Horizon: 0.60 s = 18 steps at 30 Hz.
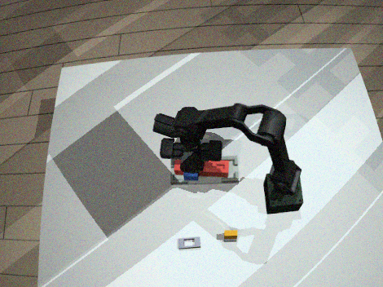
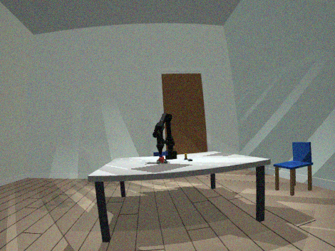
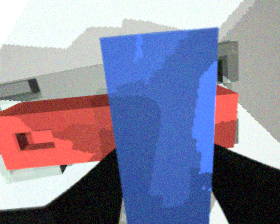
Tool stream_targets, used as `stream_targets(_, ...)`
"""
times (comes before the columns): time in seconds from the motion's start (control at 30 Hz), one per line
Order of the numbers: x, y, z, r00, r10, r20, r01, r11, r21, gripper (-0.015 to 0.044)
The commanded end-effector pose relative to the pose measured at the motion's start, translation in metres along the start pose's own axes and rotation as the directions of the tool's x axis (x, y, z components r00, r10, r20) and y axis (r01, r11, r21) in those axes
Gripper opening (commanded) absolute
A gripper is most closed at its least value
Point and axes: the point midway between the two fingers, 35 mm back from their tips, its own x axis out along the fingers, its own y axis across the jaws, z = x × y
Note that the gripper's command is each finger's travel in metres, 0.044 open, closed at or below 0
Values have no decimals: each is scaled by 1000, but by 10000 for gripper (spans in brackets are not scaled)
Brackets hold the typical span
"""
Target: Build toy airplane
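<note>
The gripper [image 1: 191,165] is clamped on the blue wing [image 3: 162,125], holding it crosswise above the red fuselage [image 3: 60,132], which lies in the grey cradle [image 1: 233,169] on the white table [image 1: 122,86]. The yellow tail fin [image 1: 231,235] sits well apart, nearer the table's edge beside a small grey frame [image 1: 189,243].

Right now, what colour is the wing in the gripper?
Blue wing, clearest in the wrist view.

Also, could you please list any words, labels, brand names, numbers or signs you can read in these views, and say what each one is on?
None: no lettering, number or sign shows in any view. The red fuselage, the blue wing held in the gripper, the yellow tail fin, the grey jig, the arm's base, the door and the chair are all plain.
</note>
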Motion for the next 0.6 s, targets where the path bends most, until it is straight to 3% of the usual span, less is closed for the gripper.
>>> stream_targets(0.0,9,3,1,1000,9,1,-9,1000,1,195)
stream_targets(0.57,12,3,1,1000,9,1,-9,1000,1,195)
